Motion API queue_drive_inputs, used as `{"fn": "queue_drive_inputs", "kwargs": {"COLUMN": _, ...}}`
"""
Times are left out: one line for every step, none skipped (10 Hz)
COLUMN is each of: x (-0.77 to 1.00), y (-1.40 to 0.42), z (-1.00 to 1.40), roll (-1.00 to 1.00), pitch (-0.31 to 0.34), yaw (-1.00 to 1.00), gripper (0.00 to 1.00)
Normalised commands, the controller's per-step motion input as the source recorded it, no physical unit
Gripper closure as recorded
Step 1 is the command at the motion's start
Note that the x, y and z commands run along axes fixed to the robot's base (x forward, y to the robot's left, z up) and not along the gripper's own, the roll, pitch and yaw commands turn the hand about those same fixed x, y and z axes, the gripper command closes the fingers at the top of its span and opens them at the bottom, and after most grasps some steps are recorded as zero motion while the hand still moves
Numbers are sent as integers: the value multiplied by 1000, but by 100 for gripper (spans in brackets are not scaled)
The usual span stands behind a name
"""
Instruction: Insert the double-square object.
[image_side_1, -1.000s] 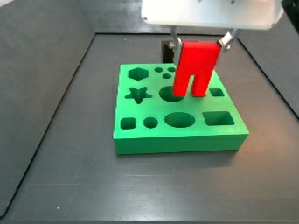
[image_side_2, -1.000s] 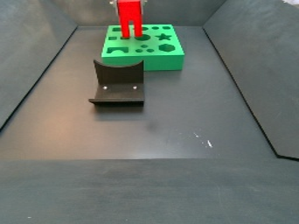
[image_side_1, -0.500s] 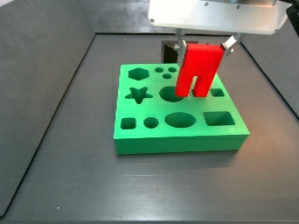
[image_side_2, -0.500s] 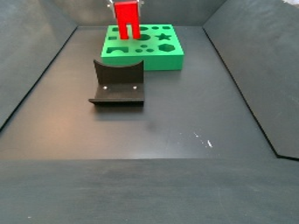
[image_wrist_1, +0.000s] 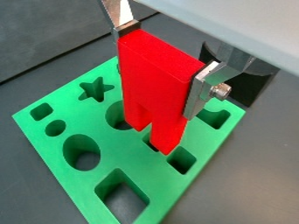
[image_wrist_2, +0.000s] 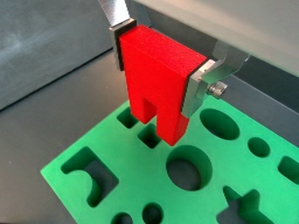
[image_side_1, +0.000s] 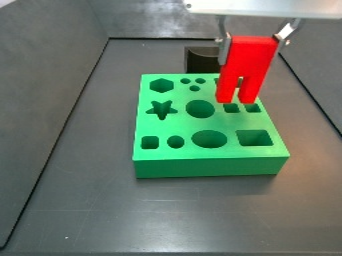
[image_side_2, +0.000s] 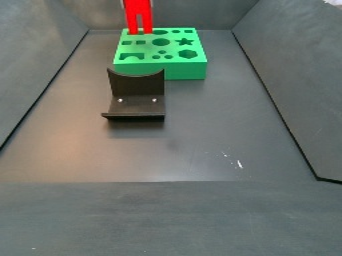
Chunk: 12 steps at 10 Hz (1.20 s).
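Note:
My gripper (image_side_1: 251, 38) is shut on the red double-square object (image_side_1: 245, 70) and holds it upright just above the green block (image_side_1: 203, 128). Its two legs hang over the pair of small square holes (image_side_1: 241, 107) near the block's right edge. In both wrist views the silver fingers (image_wrist_1: 205, 86) (image_wrist_2: 202, 81) clamp the red piece (image_wrist_1: 155, 83) (image_wrist_2: 160, 77) at its upper sides, and its leg tips hover over square holes (image_wrist_2: 151, 136) in the block (image_wrist_1: 70, 131) (image_wrist_2: 128, 184). In a side view the red piece (image_side_2: 135, 15) stands over the block's (image_side_2: 163, 53) far left part.
The green block has other holes: a star (image_side_1: 160, 109), a hexagon (image_side_1: 163, 83), round ones (image_side_1: 205, 137) and a square (image_side_1: 250, 134). A dark grey curved piece on the fixture (image_side_2: 135, 95) stands in front of the block. Dark walls ring the floor.
The gripper has carried the red piece to the right and a little up, from over the block's middle round hole to over the pair of square holes.

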Motion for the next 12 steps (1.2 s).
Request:
{"fn": "queue_drive_inputs", "kwargs": {"x": 631, "y": 0, "z": -237, "roll": 0, "pitch": 79, "yaw": 0, "gripper": 100}}
{"fn": "queue_drive_inputs", "kwargs": {"x": 517, "y": 29, "z": -229, "roll": 0, "pitch": 56, "yaw": 0, "gripper": 100}}
{"fn": "queue_drive_inputs", "kwargs": {"x": 409, "y": 46, "z": -131, "roll": 0, "pitch": 26, "yaw": 0, "gripper": 100}}
{"fn": "queue_drive_inputs", "kwargs": {"x": 371, "y": 94, "z": -89, "roll": 0, "pitch": 14, "yaw": 0, "gripper": 100}}
{"fn": "queue_drive_inputs", "kwargs": {"x": 377, "y": 114, "z": -123, "roll": 0, "pitch": 27, "yaw": 0, "gripper": 100}}
{"fn": "queue_drive_inputs", "kwargs": {"x": 314, "y": 103, "z": -177, "roll": 33, "pitch": 39, "yaw": -9, "gripper": 100}}
{"fn": "queue_drive_inputs", "kwargs": {"x": 0, "y": 51, "z": -297, "roll": 0, "pitch": 0, "yaw": 0, "gripper": 100}}
{"fn": "queue_drive_inputs", "kwargs": {"x": 0, "y": 0, "z": -251, "roll": -1, "pitch": 0, "yaw": 0, "gripper": 100}}
{"fn": "queue_drive_inputs", "kwargs": {"x": -17, "y": 0, "z": -131, "roll": 0, "pitch": 0, "yaw": 0, "gripper": 100}}
{"fn": "queue_drive_inputs", "kwargs": {"x": -157, "y": 0, "z": -131, "roll": 0, "pitch": 0, "yaw": 0, "gripper": 100}}
{"fn": "queue_drive_inputs", "kwargs": {"x": -309, "y": 0, "z": -89, "roll": -14, "pitch": -10, "yaw": -57, "gripper": 100}}
{"fn": "queue_drive_inputs", "kwargs": {"x": -363, "y": -17, "z": -80, "roll": -21, "pitch": -63, "yaw": -77, "gripper": 100}}
